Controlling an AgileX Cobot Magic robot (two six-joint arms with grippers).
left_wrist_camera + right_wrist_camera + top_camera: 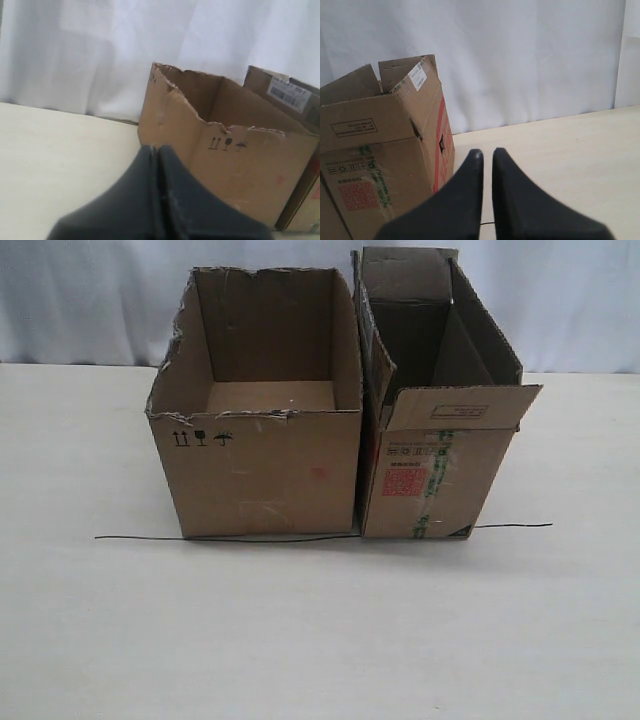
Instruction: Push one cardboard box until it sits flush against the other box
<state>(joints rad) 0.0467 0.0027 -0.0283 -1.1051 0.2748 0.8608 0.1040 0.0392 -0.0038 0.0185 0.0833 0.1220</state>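
The left claw [156, 149] has its fingers pressed together and holds nothing. That suits the job, I think: closed fingers make a blunt tip for shoving, and nothing here needs gripping. The right claw [487, 152] is all but closed, with only a thin slit between its fingers, and it too is empty. Neither claw shows in the exterior view.

Take the tall box [440, 475] as the landmark. The wide box [265, 475] stands right beside it on the table [320, 640]. Their near bottom corners appear to meet, and only a dark seam shows between the side walls. I cannot tell whether the walls touch along their whole height. Both fronts sit on the thin dark line [140, 537], which probably marks where they should line up.

The left claw is on the side of the wide box [240, 170] away from the tall box, close to that outer wall, and looks short of touching it. The right claw is off the tall box's [385, 165] free side, clearly apart from it. With one claw on each outer flank, either could press the pair together.

Judging by the seam, the push looks done or nearly so. At most, a light nudge on the wide box's outer wall towards the tall box would close any remaining gap. The risk is that it skews the fronts off the line.
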